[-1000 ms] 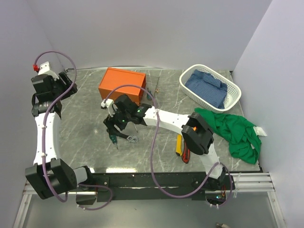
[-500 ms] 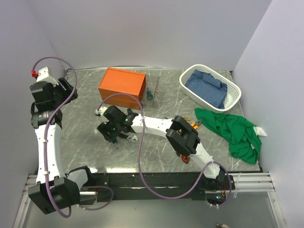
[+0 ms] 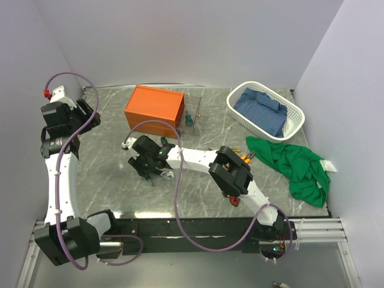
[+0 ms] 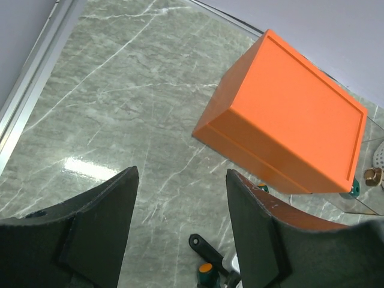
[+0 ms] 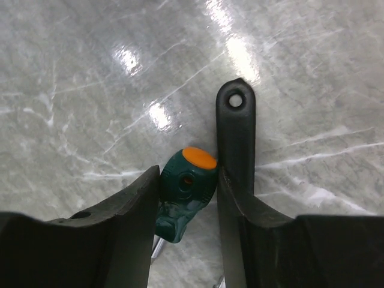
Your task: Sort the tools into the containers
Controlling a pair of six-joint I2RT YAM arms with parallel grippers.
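Top external view, nearest first: the utility knives (image 3: 231, 199) lie close to the table's near edge, mostly hidden beneath the right arm's elbow. Further in, left of the table's middle, the right gripper (image 3: 147, 163) is down at the surface. Its wrist camera shows its fingers (image 5: 123, 222) pinching the orange-capped handle of a green-handled screwdriver (image 5: 183, 195), with the handle of the black wrench (image 5: 236, 141) outside the grip, partly under the right-hand finger. Both tools rest on the table. To the right, the orange-handled pliers (image 3: 243, 156) peek out beside the arm, near the green cloth (image 3: 295, 167) at the right edge. Along the left edge, the left gripper (image 3: 89, 113) hangs above the surface with its fingers apart and holding nothing. The orange box (image 3: 155, 107) sits by the far edge, with a second screwdriver (image 3: 188, 119) just to its right. The white basket (image 3: 252, 84) occupies the far right corner.
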